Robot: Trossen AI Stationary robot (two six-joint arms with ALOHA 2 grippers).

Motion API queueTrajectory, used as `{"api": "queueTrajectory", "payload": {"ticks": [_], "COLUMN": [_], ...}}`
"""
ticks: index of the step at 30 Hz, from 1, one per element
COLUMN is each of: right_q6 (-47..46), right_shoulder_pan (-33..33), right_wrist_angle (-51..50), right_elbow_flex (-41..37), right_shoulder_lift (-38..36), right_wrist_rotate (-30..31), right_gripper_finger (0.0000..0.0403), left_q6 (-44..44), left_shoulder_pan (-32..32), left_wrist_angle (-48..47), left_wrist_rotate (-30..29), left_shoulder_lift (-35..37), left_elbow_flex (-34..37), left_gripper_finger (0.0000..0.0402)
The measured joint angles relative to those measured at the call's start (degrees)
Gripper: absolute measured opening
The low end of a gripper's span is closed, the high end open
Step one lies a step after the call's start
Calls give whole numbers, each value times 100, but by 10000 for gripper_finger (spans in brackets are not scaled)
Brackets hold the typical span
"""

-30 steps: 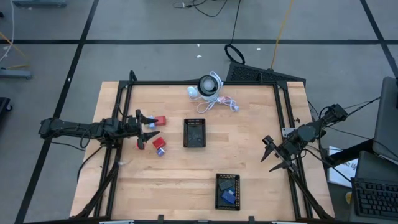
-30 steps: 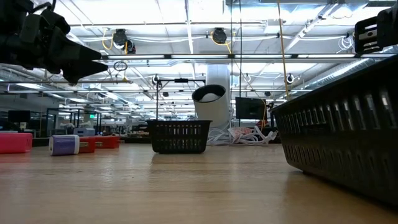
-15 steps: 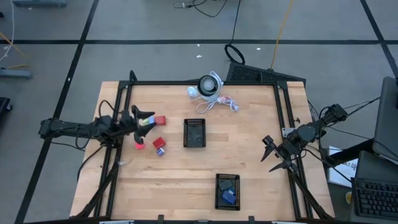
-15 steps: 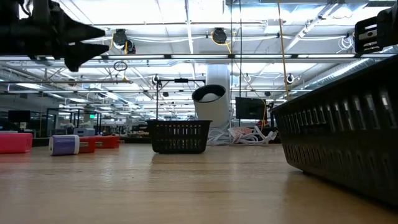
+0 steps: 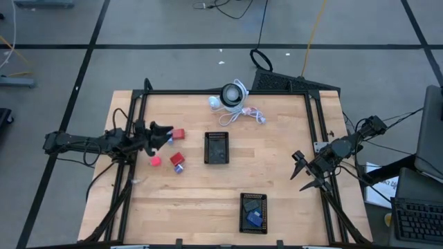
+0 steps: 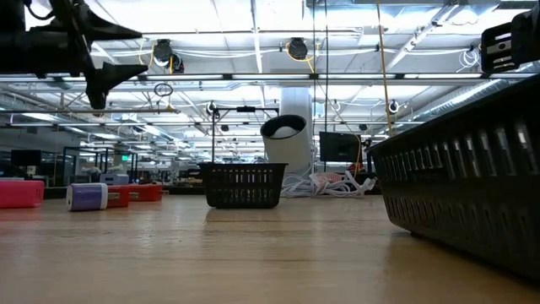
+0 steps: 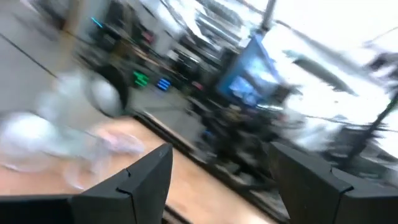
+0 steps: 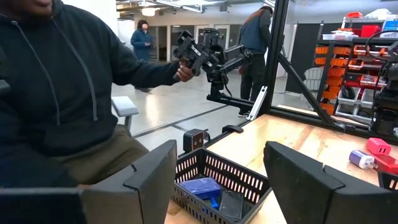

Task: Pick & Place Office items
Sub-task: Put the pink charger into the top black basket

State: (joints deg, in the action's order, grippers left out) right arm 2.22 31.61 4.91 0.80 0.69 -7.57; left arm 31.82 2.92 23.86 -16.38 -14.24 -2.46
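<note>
Small office items lie on the table's left part: a red block (image 5: pixel 178 134), a small red piece (image 5: pixel 156 160), and a red piece with a blue one beside it (image 5: pixel 178 163). In the low view they show as red (image 6: pixel 18 192), blue (image 6: pixel 87 196) and red (image 6: pixel 135 192) pieces. My left gripper (image 5: pixel 166 131) is open and empty, raised above the table just left of the red block; it also shows in the low view (image 6: pixel 139 52). My right gripper (image 5: pixel 300 171) is open and empty near the table's right edge.
A black tray (image 5: pixel 217 148) stands mid-table. A second black tray (image 5: pixel 253 211) near the front edge holds blue items (image 8: pixel 205 186). A white round device with a cable (image 5: pixel 233 95) lies at the far edge. A person in a dark hoodie (image 8: pixel 56 93) sits at the table's front edge.
My left gripper has risen from well above the red pieces and drawn back a little toward the table's left and far edges. It has turned about its own axis, so its fingers now stand at a slant. The pieces have stayed in place.
</note>
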Motion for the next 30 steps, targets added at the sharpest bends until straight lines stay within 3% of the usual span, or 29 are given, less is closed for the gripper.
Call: {"api": "queueTrajectory", "payload": {"ticks": [3, 7, 11, 16, 20, 30], "right_q6": [-1, -1, -1, -1, -1, -1], "right_shoulder_pan": [1, 0, 1, 1, 0, 0], "right_wrist_angle": [0, 0, 0, 0, 1, 0], "right_elbow_flex": [0, 0, 0, 0, 0, 0], "right_shoulder_lift": [0, 2, 1, 1, 2, 1], "right_wrist_rotate": [2, 0, 2, 1, 1, 1], "right_gripper_finger": [227, 229, 232, 231, 227, 231], "left_q6": [196, 299, 621, 1254, 1608, 1794], "left_shoulder_pan": [33, 325, 700, 1019, 1158, 1187], "left_wrist_angle": [-23, -912, -2980, -6495, -8361, -8832], "left_wrist_rotate": [638, 698, 783, 1215, 1311, 1381], "left_shoulder_lift": [-76, -610, -1596, -2984, -3859, -4999], "left_elbow_flex": [-25, -598, -1800, -3513, -4163, -3757], "left_gripper_finger": [266, 266, 266, 266, 266, 266]}}
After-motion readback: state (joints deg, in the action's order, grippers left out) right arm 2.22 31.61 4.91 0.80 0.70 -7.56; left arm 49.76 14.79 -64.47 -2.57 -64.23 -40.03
